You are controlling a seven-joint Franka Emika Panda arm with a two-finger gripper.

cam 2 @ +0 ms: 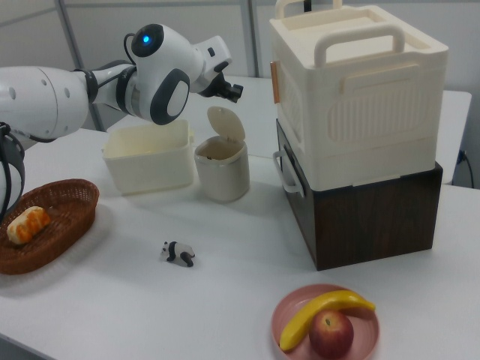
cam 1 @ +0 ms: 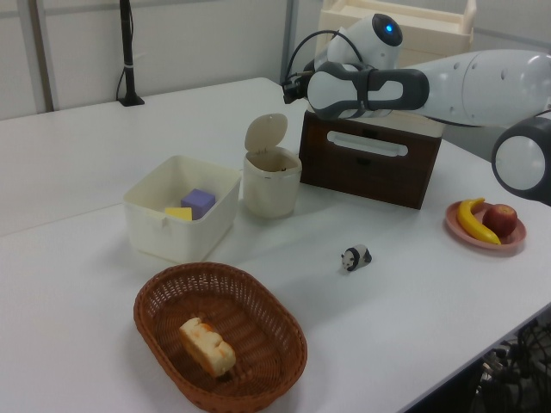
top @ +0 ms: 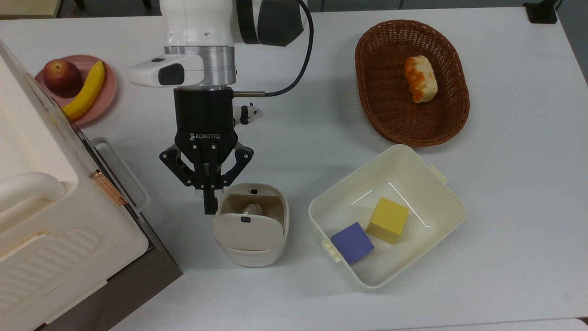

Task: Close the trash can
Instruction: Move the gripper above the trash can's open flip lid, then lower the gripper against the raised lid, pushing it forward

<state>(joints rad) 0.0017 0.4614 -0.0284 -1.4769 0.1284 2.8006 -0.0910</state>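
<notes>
Above the open trash can (top: 251, 224), the hand (top: 210, 208) reads "ROBOTIQ".

"ROBOTIQ" in white on the black claw (top: 210, 208)

Panda figurine (top: 248, 113), fruit plate (top: 106, 89), bread basket (top: 452, 115), block tub (top: 441, 197).

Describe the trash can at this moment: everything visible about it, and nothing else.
The trash can is a small cream-white bin of smooth plastic, rounded-square, standing upright on the white table. Its hinged flat lid, which bears a small black button, stands raised, so the bin is open. The inner rim looks brownish, and something crumpled and white lies inside. In the top view the shut gripper sits at the can's left rim; contact cannot be told.
</notes>
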